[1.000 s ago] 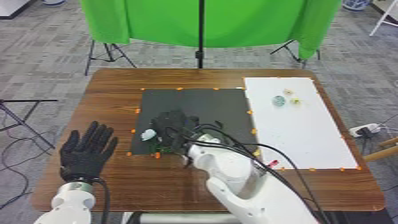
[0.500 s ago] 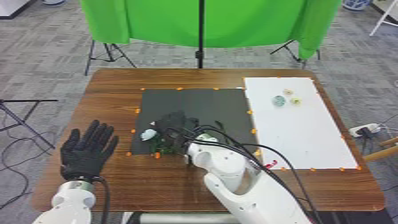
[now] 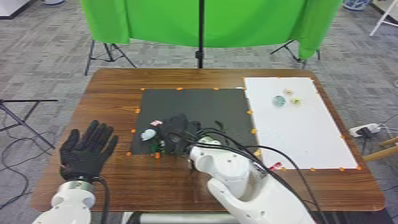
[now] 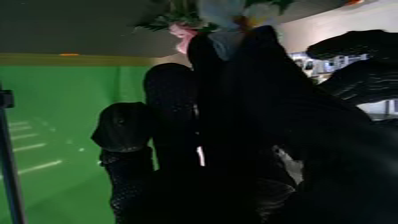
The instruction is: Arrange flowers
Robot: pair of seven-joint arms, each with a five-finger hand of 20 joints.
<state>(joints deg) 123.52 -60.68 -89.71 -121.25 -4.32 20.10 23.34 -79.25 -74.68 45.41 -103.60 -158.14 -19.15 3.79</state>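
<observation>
Black-gloved right hand [image 3: 179,131] over the dark mat [image 3: 200,102], its grip impossible to tell, pink flower [image 3: 156,123] and pale flower [image 3: 148,134] near the mat's left edge, left hand [image 3: 83,154] open by the table's [image 3: 108,102] left edge, green leaves [image 4: 159,21] beside pink petals in the wrist view

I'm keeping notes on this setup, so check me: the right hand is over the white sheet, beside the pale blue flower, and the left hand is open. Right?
Not quite: the head view shows the right hand over the dark mat. It is beside the pale blue flower, and the left hand is open.
</observation>
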